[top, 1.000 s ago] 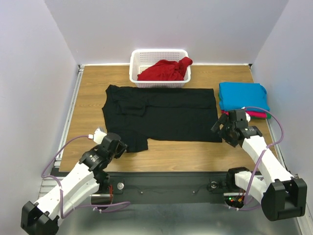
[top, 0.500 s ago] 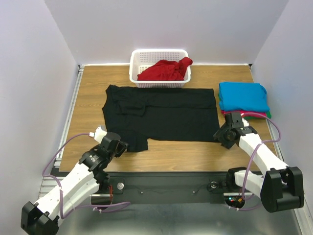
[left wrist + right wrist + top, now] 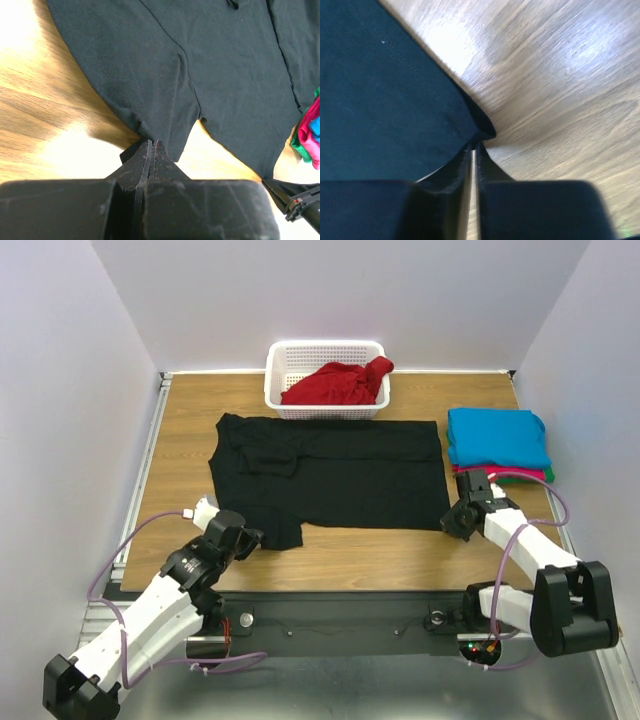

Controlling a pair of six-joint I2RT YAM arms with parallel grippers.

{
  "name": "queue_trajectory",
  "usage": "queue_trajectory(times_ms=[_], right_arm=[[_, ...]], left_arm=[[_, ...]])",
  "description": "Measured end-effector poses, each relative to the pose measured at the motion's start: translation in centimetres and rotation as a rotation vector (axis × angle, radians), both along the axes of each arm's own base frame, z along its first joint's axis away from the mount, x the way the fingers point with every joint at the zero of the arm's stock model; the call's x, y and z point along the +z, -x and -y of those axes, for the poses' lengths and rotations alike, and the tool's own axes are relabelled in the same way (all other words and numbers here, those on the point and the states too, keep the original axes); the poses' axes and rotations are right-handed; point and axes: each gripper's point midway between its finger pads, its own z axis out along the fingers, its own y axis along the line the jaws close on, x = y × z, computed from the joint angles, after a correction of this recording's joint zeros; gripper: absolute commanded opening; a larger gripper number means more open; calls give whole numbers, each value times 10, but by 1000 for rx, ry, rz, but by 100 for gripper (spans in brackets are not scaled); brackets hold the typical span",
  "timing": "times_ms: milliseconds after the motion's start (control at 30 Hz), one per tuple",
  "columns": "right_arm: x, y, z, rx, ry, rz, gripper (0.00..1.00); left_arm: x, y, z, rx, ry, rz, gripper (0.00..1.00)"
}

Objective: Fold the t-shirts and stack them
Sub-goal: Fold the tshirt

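The left gripper (image 3: 152, 150) had its two black fingers pressed flat together, with only a thin seam showing between them. Their tips pinched the near edge of a black short-sleeved cloth t-shirt (image 3: 200, 65), where the hem came down to a point. From there the shirt spread away ahead of the jaws, lying flat, with a curved seam running through it. The light brown wooden table top (image 3: 45, 115) showed to the left of the jaws and just beside the tips. Far to the right of the jaws, past the shirt's edge, lay a stack of folded pink-red, green and turquoise-blue cloth shirts (image 3: 307, 122).
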Motion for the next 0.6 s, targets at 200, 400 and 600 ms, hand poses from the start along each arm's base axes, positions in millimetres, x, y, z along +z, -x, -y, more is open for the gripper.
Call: queue_trajectory(times_ms=[200, 400, 600], right_arm=[[25, -6, -2, 7, -21, 128, 0], [54, -9, -3, 8, -36, 252, 0], [60, 0, -5, 9, -54, 260, 0]], left_arm=[[9, 4, 1, -9, 33, 29, 0], [21, 11, 0, -15, 64, 40, 0], [24, 18, 1, -25, 88, 28, 0]])
